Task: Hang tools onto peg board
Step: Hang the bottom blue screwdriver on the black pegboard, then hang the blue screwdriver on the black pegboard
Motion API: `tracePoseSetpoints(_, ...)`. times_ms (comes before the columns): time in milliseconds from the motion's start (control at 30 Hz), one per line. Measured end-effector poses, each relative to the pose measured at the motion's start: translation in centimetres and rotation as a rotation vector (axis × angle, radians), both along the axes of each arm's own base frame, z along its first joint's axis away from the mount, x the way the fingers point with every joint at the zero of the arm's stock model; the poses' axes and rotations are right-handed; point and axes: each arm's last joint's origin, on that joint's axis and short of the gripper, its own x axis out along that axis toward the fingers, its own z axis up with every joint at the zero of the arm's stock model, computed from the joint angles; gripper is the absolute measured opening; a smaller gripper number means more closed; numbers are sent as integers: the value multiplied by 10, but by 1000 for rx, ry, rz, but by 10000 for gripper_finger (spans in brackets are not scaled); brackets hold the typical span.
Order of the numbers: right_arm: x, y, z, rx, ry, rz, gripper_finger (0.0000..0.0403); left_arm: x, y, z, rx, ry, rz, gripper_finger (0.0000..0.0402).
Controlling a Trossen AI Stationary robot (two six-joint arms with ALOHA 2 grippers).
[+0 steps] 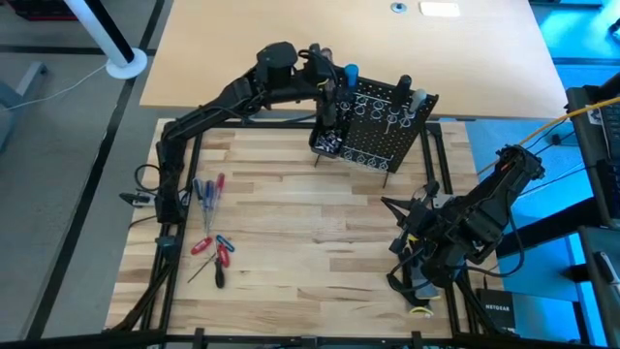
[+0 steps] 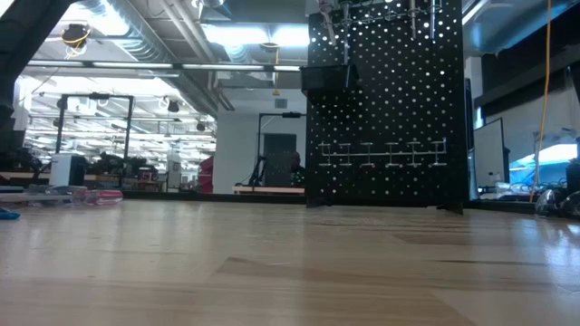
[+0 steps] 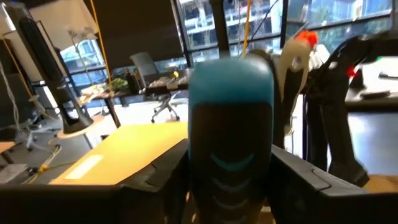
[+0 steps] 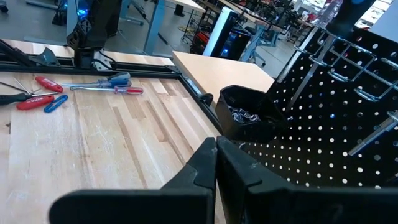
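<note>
Your left gripper (image 1: 341, 79) grips a blue-handled screwdriver (image 3: 231, 134) above the peg board (image 1: 383, 126); seat it, then release; right gripper (image 4: 216, 163) closed

overhead and table-level views share the peg board (image 1: 376, 124); wrist views sit close.

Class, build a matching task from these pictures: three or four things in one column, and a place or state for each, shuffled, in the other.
1. left gripper
2. right gripper
3. peg board
4. loose tools

A. lying on the table's left side
B. shut, empty, near the right edge
C. standing at the table's far edge
D. around a blue handle at the board

Pairs: 1-D, 2-B, 3-C, 4-A
</note>
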Motion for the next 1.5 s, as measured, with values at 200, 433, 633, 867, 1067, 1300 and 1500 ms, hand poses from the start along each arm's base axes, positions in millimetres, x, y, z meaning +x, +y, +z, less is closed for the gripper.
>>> tracePoseSetpoints(200,0,0,0,0,0,0,10,-4,-3,6,30,-10,1,220)
tracePoseSetpoints(433,0,0,0,-1,1,0,10,-23,-12,33,70,-65,4,246)
tracePoseSetpoints(633,0,0,0,-1,1,0,10,-47,-33,54,158,-66,28,244)
tracePoseSetpoints(867,0,0,0,-1,1,0,10,-73,-56,65,210,31,151,243)
tracePoseSetpoints(1067,0,0,0,0,0,0,10,-77,-14,47,57,86,311,243)
tracePoseSetpoints(1300,1,2,-2,15,22,12,10,-85,43,17,-76,113,469,243)
tracePoseSetpoints(1500,2,3,-3,4,31,14,10,-77,52,4,-102,84,405,243)
